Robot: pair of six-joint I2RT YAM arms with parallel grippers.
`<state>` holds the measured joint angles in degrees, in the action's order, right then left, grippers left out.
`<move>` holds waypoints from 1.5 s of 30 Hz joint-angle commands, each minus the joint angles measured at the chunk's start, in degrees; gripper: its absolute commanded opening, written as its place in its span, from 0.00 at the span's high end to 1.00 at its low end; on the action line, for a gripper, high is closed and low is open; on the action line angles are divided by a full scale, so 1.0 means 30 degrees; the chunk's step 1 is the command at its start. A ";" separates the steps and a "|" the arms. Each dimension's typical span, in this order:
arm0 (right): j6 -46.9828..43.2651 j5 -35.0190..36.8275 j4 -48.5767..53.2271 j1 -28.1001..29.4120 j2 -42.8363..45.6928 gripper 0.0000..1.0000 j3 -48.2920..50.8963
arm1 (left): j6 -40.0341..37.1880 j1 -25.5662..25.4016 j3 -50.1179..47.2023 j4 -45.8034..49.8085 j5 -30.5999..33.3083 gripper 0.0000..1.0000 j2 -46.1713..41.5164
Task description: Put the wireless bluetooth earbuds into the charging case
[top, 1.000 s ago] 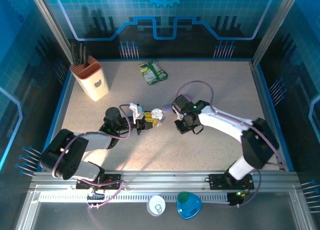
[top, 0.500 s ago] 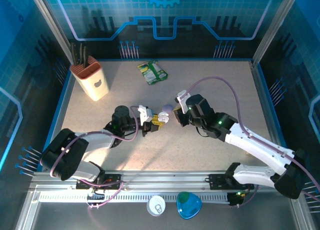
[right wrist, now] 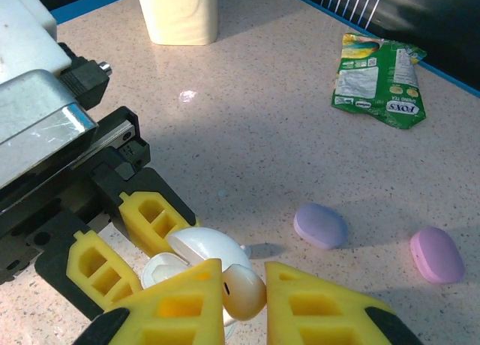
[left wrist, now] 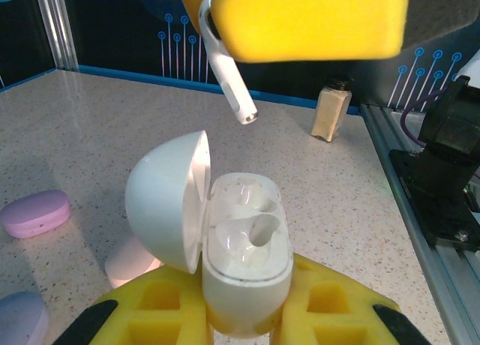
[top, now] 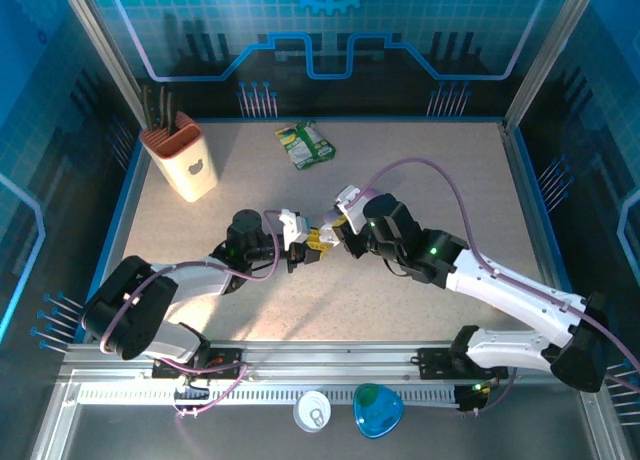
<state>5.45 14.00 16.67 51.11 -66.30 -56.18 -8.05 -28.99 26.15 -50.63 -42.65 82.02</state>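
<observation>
- Fingers (right wrist: 180,309) of the right gripper (right wrist: 244,289) are pressing in from both sides on a white earbud (right wrist: 241,292), pinching it by its rounded head.
- From the left wrist, that earbud is hanging with its stem pointing down and slightly right, just above the open charging case (left wrist: 247,247) and not touching it.
- The left gripper (left wrist: 244,319) is clamping the lower half of the case between its yellow fingers (left wrist: 154,307), holding it upright.
- The lid (left wrist: 169,202) is standing swung open to the left in the left wrist view, and the sockets are facing up toward the earbud.
- Both arms are meeting tip to tip near the middle of the table (top: 430,170).
- Two closed purple cases (right wrist: 320,225) are lying on the table beyond the grippers, apart from each other.
- A green packet (top: 306,145) is lying farther back, and a cream holder (top: 185,160) is standing at the back left.
</observation>
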 commanded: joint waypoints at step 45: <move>0.1599 -0.1575 -0.1739 -0.0271 0.1193 0.45 0.1347 | 0.1804 -0.0114 0.0842 -0.0966 0.0289 0.96 0.0356</move>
<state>7.62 7.77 13.93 51.18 -65.65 -52.84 -2.94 -28.99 27.70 -51.64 -41.76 82.56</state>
